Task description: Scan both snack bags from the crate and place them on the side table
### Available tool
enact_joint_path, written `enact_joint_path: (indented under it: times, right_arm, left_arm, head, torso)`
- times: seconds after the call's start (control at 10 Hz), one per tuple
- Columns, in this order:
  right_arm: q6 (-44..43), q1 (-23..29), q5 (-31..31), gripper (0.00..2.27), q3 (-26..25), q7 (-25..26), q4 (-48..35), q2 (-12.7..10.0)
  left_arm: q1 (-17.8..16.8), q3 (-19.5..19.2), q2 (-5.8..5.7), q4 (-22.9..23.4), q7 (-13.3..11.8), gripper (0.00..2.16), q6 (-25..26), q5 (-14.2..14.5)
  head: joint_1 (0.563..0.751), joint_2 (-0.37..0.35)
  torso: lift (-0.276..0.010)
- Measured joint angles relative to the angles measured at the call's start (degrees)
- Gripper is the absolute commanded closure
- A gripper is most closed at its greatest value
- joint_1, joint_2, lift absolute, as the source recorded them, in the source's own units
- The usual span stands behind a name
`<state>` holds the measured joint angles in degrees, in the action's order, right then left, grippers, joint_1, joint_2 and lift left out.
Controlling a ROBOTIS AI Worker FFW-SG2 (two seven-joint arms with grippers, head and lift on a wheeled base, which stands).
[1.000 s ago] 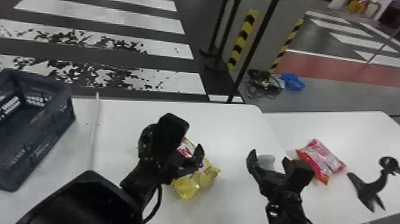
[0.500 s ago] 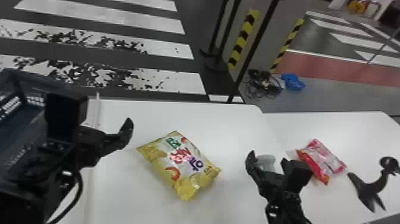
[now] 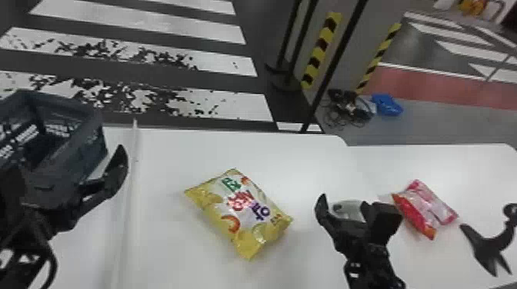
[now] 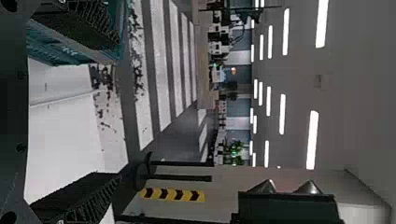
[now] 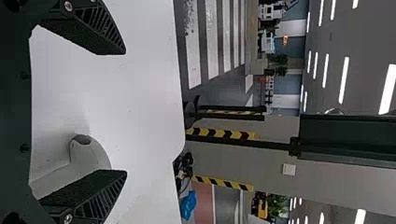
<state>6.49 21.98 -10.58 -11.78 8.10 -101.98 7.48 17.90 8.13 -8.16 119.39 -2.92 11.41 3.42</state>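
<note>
My left gripper (image 3: 67, 167), open with nothing between its fingers, is at the left by the near right side of the dark crate (image 3: 86, 153). In the left wrist view, the left gripper (image 4: 109, 116) has its fingers wide apart, and the crate (image 4: 70, 49) appears beyond one of them. A yellow snack bag (image 3: 246, 215) lies flat on the white table (image 3: 173, 265), untouched. Further right, the red-and-pink snack bag (image 3: 425, 209) rests on the side table. Between the bags is my right gripper (image 3: 348, 207), open; the right wrist view shows the right gripper (image 5: 123, 112) empty.
Behind the right gripper sits a rounded grey-white device (image 3: 348, 210), also a device (image 5: 91, 154) near one right finger. A black curved object (image 3: 488, 246) is at the far right. A thin raised strip (image 3: 129, 207) runs beside the crate.
My left gripper has moved left, from above the yellow bag to beside the crate, leaving that bag uncovered. The right arm has hardly moved; both bags lie where they were.
</note>
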Motion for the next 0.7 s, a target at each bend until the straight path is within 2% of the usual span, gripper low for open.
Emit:
enact_joint_path:
  times: [0.1,0.2,0.4,0.7]
  right_arm:
    - [1.7,0.0,0.0,0.08,0.4,-0.7,-0.5,0.2]
    - [3.9,0.0,-0.1,0.08,0.7,-1.8,-1.2,0.4]
    - [11.7,-0.1,-0.8,0.09,0.6,-5.1,-4.1,0.8]
    - [33.4,0.1,-4.9,0.08,-1.2,-13.4,-11.8,1.2]
  left_arm:
    - [2.2,-0.7,0.03,-1.8,-0.5,0.02,-8.5,-0.2]
    - [4.1,-1.1,0.14,-2.8,-0.5,0.02,-13.2,-0.3]
    - [7.6,-1.8,0.57,-3.3,-0.4,0.02,-16.4,-0.3]
    - [11.0,-3.5,0.91,-3.6,-0.4,0.02,-18.1,0.3]
  head:
    - [0.695,-0.289]
    - [0.695,-0.278]
    - [0.695,-0.256]
    - [0.695,-0.200]
  torso:
    - [-0.095]
    - [-0.095]
    - [-0.095]
    - [-0.095]
